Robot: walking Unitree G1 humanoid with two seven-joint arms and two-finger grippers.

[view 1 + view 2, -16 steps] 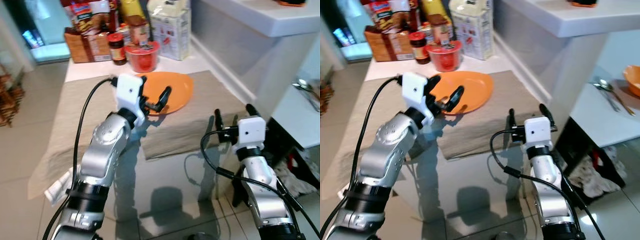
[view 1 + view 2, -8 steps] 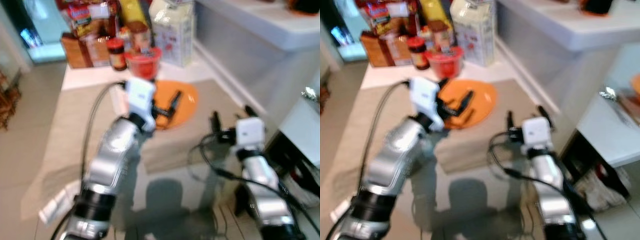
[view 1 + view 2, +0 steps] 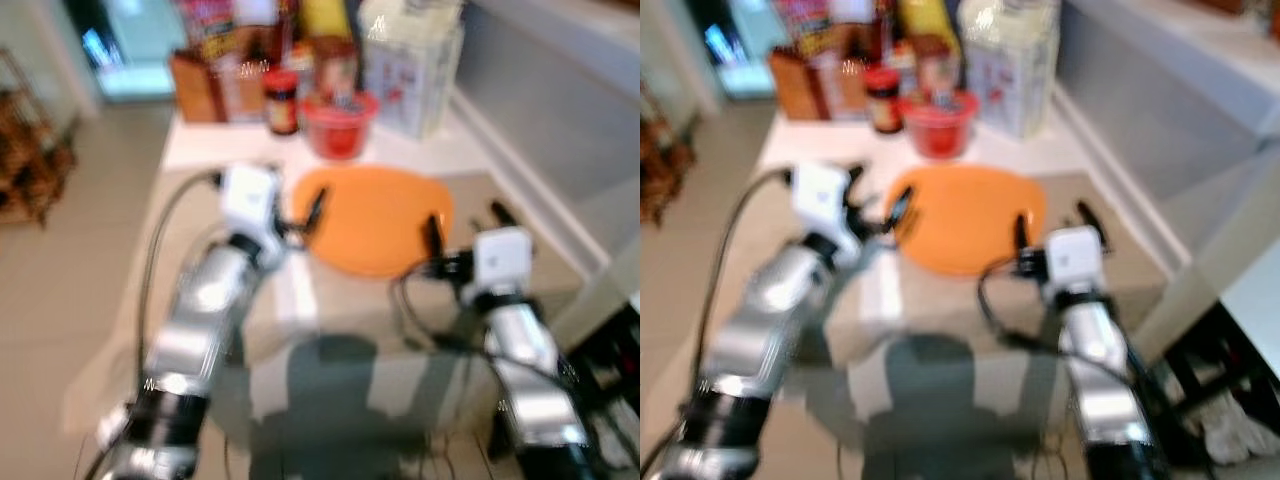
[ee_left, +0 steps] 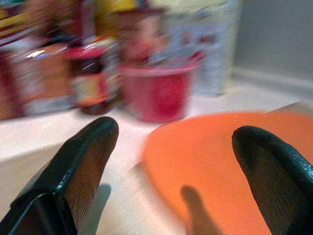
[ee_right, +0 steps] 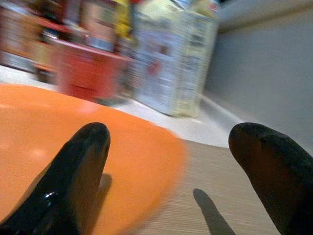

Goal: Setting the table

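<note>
Now that your view has closed in on the desk (image 3: 200,150), both spread pincers flank the orange plate (image 3: 375,215) on its placemat (image 3: 340,300): left pincer (image 3: 305,215) at one rim, right pincer (image 3: 462,232) opposite. Beyond stands a red cup (image 3: 340,125). A two-sided lift looks likely next.

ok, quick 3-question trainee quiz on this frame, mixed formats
1. True or false: the orange plate lies between the two grippers.
2. Which gripper sits at the plate's edge nearest the white carton? A) left gripper B) right gripper
3. Fill in: just behind the plate stands a red ____.

Key: 1 true; 2 B; 3 tub. Both grippers are open and hold nothing.
</note>
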